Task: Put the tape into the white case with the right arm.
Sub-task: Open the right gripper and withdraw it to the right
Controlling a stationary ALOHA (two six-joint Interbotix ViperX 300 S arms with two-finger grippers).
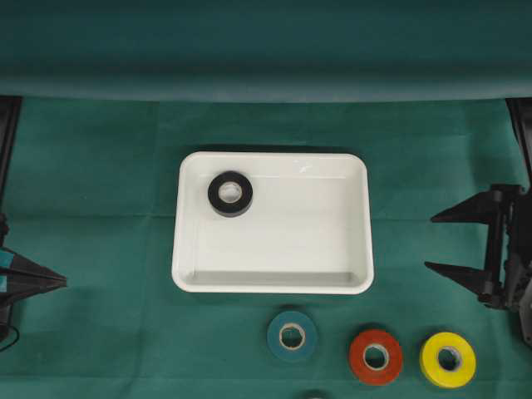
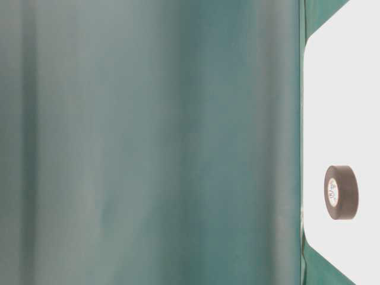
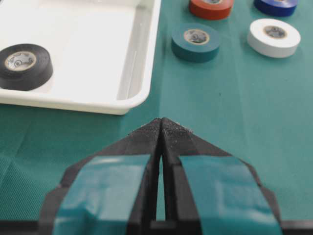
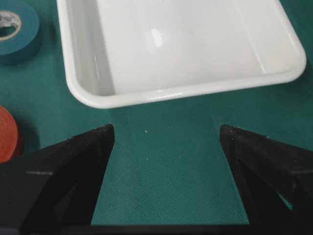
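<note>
Our right black tool [image 1: 432, 243] is wide open and holds nothing. The shallow shiny white case [image 1: 357, 224] sits just ahead; the flat yellow tape roll [image 1: 448, 359] lies nearest, off to its side.

My white case [image 1: 349, 224] sits in the middle of the green cloth, a shallow glossy tray with rounded corners and a raised rim, long side running left to right in the overhead view. Inside it, in the far-left corner, a black tape roll [image 1: 230, 194] lies flat on its side (its pale core faces up), close to the rim. My right arm's gripper [image 1: 434, 243] hangs off the case's right side, well apart from it, fingers spread wide with nothing between them.
</note>
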